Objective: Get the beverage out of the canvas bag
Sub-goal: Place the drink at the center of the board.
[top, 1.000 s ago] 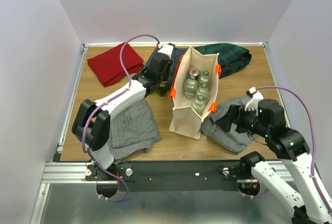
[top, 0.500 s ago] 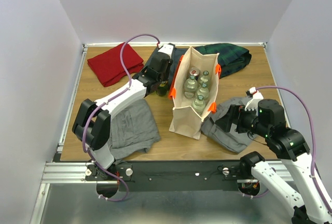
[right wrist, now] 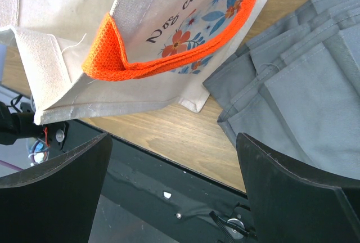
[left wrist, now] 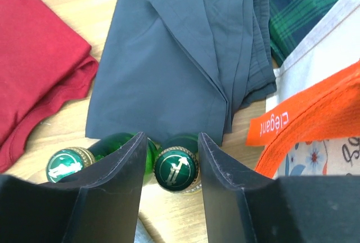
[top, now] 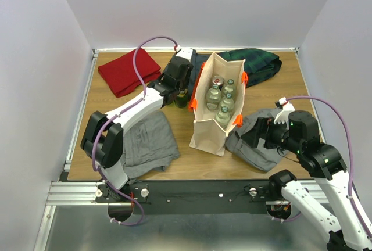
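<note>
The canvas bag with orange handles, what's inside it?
About four upright glass bottles and a drink can stand inside the canvas bag, caps showing; the can looks reddish. Their lower parts and the bag's floor are hidden by its walls.

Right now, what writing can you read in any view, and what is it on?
"clegant": on the orange handle, left wrist view.
"Nog coup": cursive print on the canvas bag, cut off by a handle, right wrist view.
Green bottle caps: white emblem only, no words.
Top view: nothing legible.
</note>
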Controlling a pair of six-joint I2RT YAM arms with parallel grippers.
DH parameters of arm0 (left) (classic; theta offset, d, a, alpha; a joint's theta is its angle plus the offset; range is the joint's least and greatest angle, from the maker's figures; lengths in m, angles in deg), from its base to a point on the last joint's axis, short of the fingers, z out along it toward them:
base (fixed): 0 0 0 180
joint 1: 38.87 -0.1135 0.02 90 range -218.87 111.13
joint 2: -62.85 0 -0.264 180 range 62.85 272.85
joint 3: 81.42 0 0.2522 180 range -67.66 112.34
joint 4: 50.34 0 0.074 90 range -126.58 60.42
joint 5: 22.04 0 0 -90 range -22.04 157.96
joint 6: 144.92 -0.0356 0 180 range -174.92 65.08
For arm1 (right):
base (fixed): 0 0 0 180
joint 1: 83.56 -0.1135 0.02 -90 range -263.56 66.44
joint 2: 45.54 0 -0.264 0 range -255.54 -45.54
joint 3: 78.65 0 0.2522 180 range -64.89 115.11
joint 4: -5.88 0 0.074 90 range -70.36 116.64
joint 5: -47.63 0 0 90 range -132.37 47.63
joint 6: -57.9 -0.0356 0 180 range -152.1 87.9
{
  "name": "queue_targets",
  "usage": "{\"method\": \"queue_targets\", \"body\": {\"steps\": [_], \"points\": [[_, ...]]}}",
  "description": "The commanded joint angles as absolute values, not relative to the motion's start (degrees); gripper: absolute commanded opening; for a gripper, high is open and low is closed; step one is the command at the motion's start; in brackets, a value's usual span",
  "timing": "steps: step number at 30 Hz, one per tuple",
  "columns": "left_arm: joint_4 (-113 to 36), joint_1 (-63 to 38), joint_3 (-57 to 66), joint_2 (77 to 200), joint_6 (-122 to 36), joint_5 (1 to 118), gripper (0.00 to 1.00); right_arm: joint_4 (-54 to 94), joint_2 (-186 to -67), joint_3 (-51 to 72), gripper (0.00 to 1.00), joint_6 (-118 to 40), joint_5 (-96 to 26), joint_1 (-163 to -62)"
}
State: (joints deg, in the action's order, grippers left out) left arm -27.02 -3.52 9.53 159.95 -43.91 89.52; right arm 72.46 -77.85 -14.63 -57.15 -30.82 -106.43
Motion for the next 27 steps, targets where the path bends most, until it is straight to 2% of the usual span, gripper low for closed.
{"method": "queue_targets", "body": {"steps": [1,7,11,14,15,16,17,27], "points": [[-27.44,-3.71,11.44,158.39,-44.37,91.95,0.50,72.38,-77.62,-15.14,1.00,-57.32,-31.65,-106.58],[-26.39,-3.72,12.15,157.43,-44.55,92.30,0.52,72.47,-77.44,-15.14,1.00,-57.32,-31.82,-106.58],[-24.11,-3.80,14.08,155.84,-44.99,91.78,0.60,72.38,-77.18,-15.14,1.00,-57.49,-31.91,-106.67],[-20.42,-3.71,17.06,154.18,-46.65,91.25,0.73,72.47,-77.26,-14.97,1.00,-57.58,-32.17,-106.67],[-18.67,-3.71,18.20,153.65,-47.09,91.25,0.81,72.55,-77.35,-14.97,1.00,-57.58,-32.09,-106.67],[-17.96,-3.71,18.73,152.34,-47.53,90.46,0.97,72.55,-77.44,-14.97,1.00,-57.58,-32.35,-106.67],[-17.17,-3.71,19.44,151.72,-48.41,89.93,0.99,72.55,-77.44,-14.97,1.00,-57.58,-32.52,-106.67],[-5.13,-3.71,31.21,146.79,-46.40,79.92,0.99,72.73,-80.07,-13.12,1.00,-57.50,-34.11,-106.67]]}}
